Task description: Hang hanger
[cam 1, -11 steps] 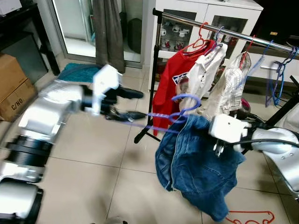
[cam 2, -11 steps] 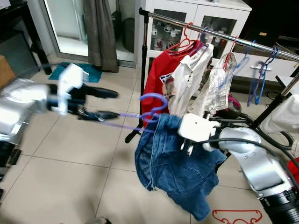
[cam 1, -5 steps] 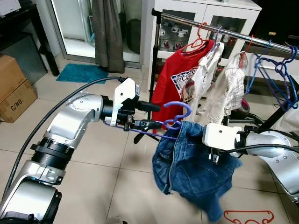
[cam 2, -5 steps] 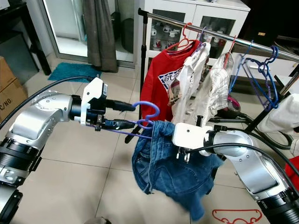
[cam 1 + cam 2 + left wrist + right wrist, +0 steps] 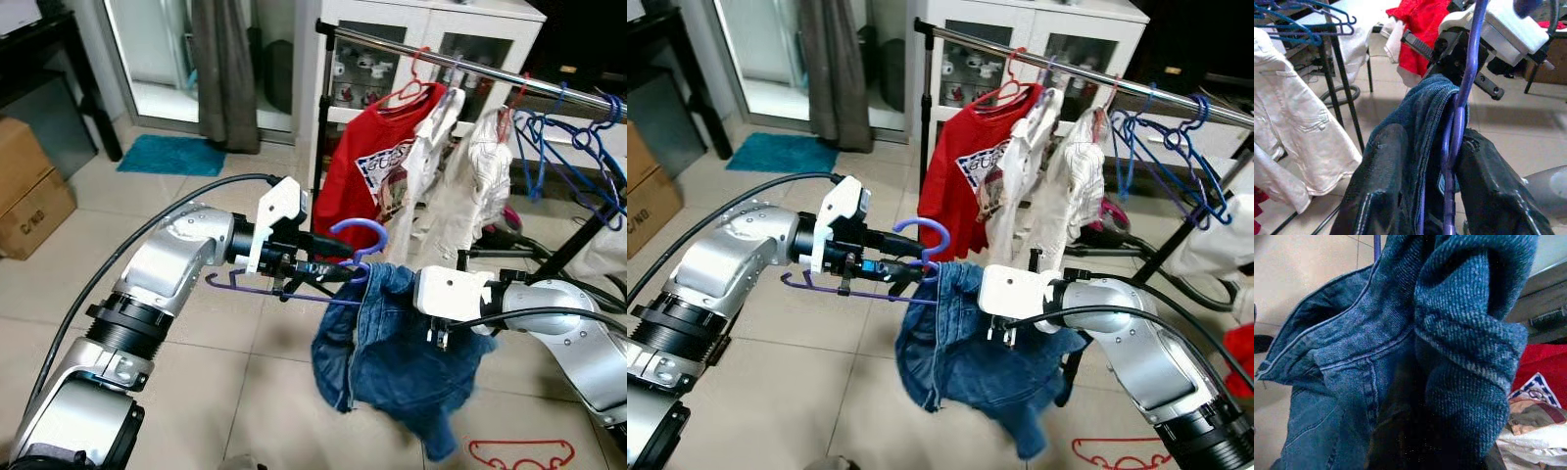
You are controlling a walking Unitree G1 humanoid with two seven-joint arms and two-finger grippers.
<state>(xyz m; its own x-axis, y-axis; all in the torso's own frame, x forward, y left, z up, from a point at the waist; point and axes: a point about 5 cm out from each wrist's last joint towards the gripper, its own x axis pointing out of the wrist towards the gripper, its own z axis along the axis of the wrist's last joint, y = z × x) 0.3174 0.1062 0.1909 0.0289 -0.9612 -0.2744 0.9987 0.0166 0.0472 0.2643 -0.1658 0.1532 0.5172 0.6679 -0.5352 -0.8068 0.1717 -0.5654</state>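
Observation:
My left gripper [image 5: 338, 259] is open around a purple plastic hanger [image 5: 355, 235] just below its hook, at chest height before me. The hanger's bar [image 5: 255, 290] sticks out to the left. A blue denim jacket [image 5: 392, 357] hangs from the hanger's other end, its collar draped over it. In the left wrist view the purple hanger [image 5: 1459, 122] runs between my two black fingers [image 5: 1376, 186] with denim [image 5: 1415, 112] beside it. My right gripper [image 5: 1403, 435] is buried in the denim jacket [image 5: 1352, 357] and shut on it. The clothes rail [image 5: 470, 67] stands behind.
On the rail hang a red T-shirt [image 5: 367, 166], white shirts [image 5: 431, 157] and several empty blue hangers [image 5: 578, 147]. A red hanger [image 5: 519, 452] lies on the tiled floor at the right. Cardboard boxes [image 5: 29, 186] stand far left, with a teal mat [image 5: 171, 154] and a curtain [image 5: 225, 69] behind.
My left gripper has moved right along the purple hanger, closer to the jacket. The blue hangers on the rail have swung.

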